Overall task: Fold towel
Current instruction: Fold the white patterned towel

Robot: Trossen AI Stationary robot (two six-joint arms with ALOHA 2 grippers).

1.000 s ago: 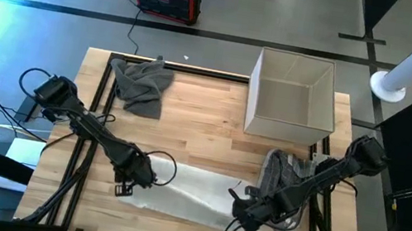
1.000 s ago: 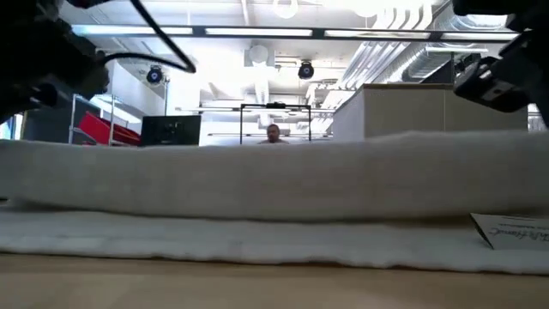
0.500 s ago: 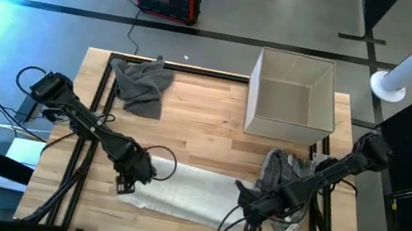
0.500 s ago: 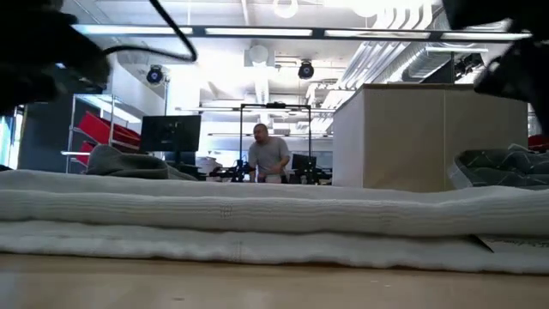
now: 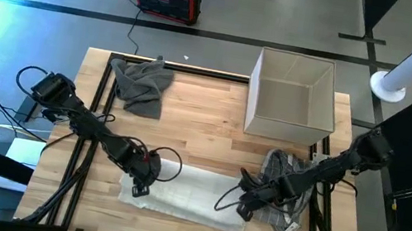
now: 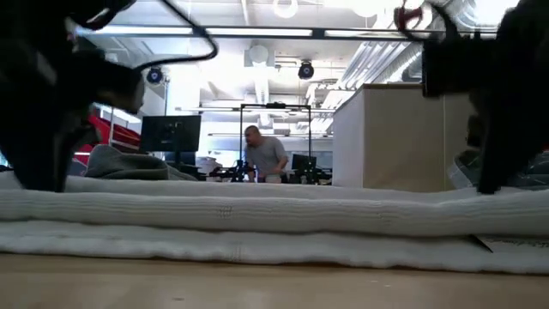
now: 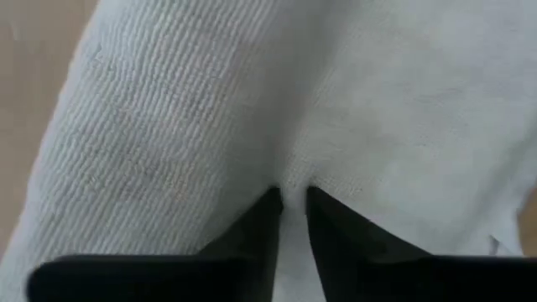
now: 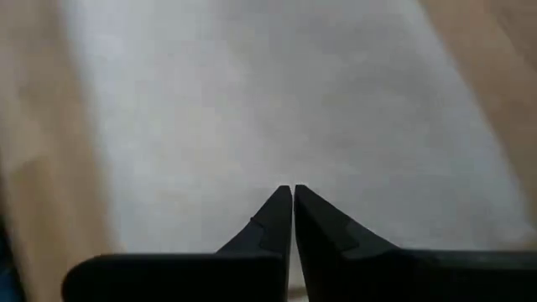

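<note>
White terry towel, already doubled into a long band, lies across the wooden worktop at the 6 o'clock edge. Left tool sits at its 9 o'clock end, fingers nearly together, nipping a ridge of cloth; right tool, at the 3 o'clock end, is pressed together. Soft and limp, the towel likely needs a corner or edge pinch.

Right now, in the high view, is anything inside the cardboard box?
No, the cardboard box at the table's far right shows only its bare inner floor and walls.
</note>
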